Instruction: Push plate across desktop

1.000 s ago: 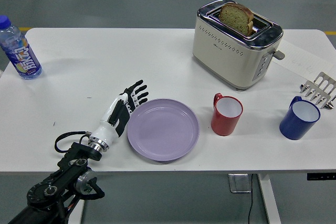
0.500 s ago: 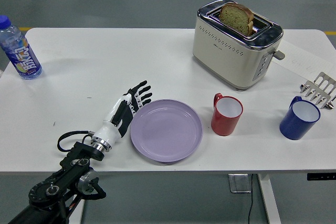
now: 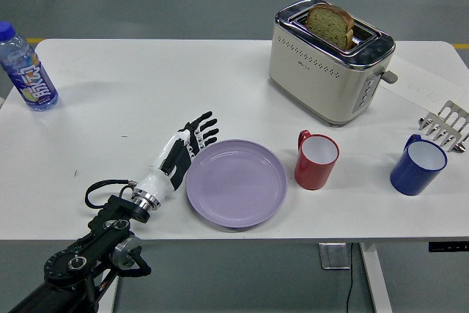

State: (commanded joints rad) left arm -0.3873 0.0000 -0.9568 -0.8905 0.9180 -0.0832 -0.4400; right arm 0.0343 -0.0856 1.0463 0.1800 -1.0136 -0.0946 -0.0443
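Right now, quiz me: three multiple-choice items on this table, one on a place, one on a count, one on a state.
1. What stands just right of the purple plate?
A. bottle
B. red mug
C. toaster

2. How many mugs are on the table?
A. one
B. two
C. three

3. How is the left hand?
A. fingers spread, flat against the plate's left rim
B. gripping the bottle
C. lifting the plate

Answers: 1 B, the red mug stands beside the plate's right edge. 2 B, the red one and a blue mug. 3 A, its fingers hold nothing.
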